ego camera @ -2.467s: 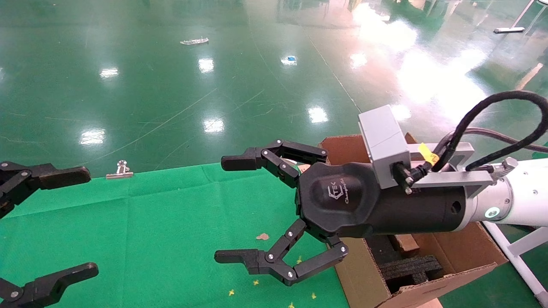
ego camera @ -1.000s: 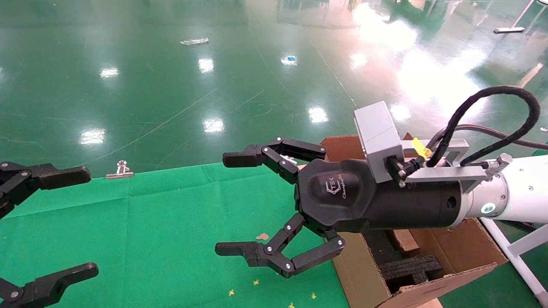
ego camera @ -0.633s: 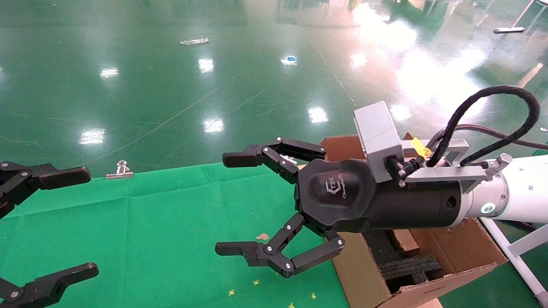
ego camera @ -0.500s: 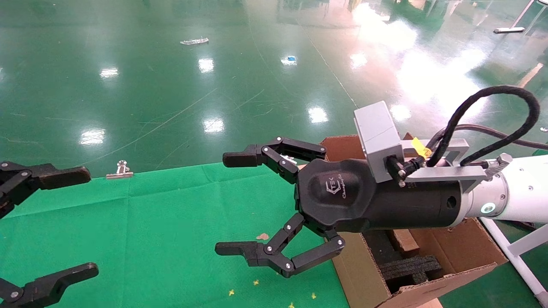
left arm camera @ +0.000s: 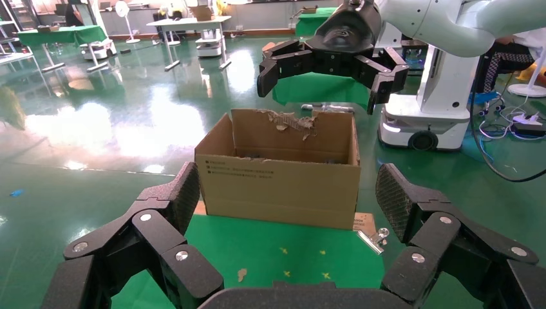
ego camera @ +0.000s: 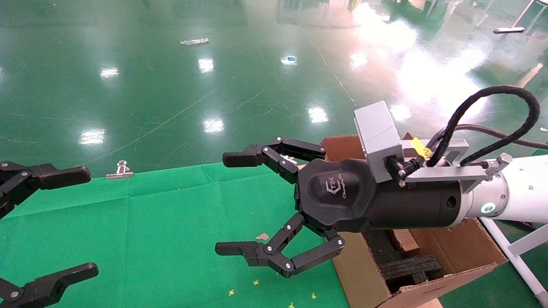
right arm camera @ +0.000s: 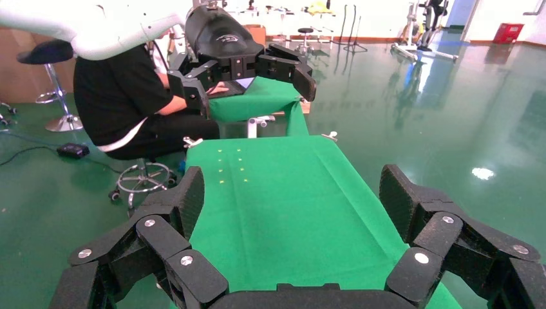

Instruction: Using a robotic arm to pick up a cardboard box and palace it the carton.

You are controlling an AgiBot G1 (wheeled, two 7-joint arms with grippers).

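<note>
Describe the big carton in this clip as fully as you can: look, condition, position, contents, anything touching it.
The carton is a large brown corrugated box, open at the top with its flaps upright; the far flap's upper edge is torn and ragged. Small black print marks one side. It stands by the right end of the green cloth. Inside, the head view shows black foam blocks and a small brown cardboard piece. The right gripper hangs open above its left edge, not touching it.

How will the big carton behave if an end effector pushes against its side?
The carton would probably slide rather than resist: it is open-topped corrugated board holding foam blocks and a small cardboard piece, so likely light. Its upright flaps, one torn, would likely bend easily. Its wide base makes tipping unlikely.
</note>
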